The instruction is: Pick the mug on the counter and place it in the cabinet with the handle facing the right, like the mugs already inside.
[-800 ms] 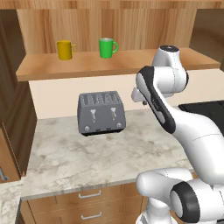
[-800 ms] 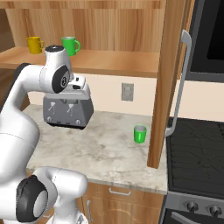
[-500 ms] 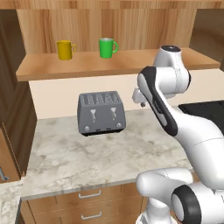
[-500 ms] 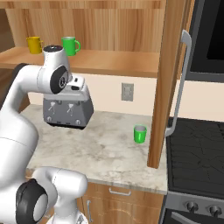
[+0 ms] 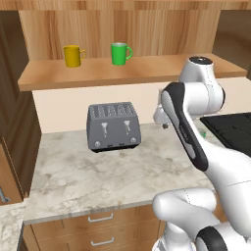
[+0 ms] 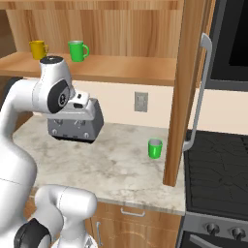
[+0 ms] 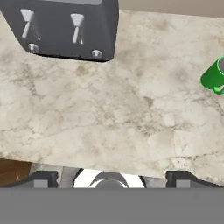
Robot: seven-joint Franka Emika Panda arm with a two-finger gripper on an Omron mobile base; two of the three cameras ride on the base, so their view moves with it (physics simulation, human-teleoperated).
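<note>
The medium-green mug (image 6: 155, 148) stands upright on the pale marbled counter (image 6: 116, 167), close to the open cabinet door. In the hand view the mug (image 7: 214, 76) sits at the right edge, partly cut off, far from my gripper (image 7: 111, 178). My gripper is open, its two dark fingertips (image 7: 43, 178) wide apart with nothing between them, looking down on the counter (image 7: 113, 113) from above. The wooden cabinet shelf (image 5: 142, 72) holds a yellow mug (image 5: 72, 55) and a bright green mug (image 5: 119, 53), both with handles to the right.
A dark grey toaster (image 5: 112, 126) stands at the back of the counter, to the left of the mug. A tall open cabinet door (image 6: 186, 87) with a metal handle rises right of the mug. A black stove (image 6: 218, 169) lies beyond it.
The arm has shifted slightly, its hand a little lower. The mug and toaster have not moved.
</note>
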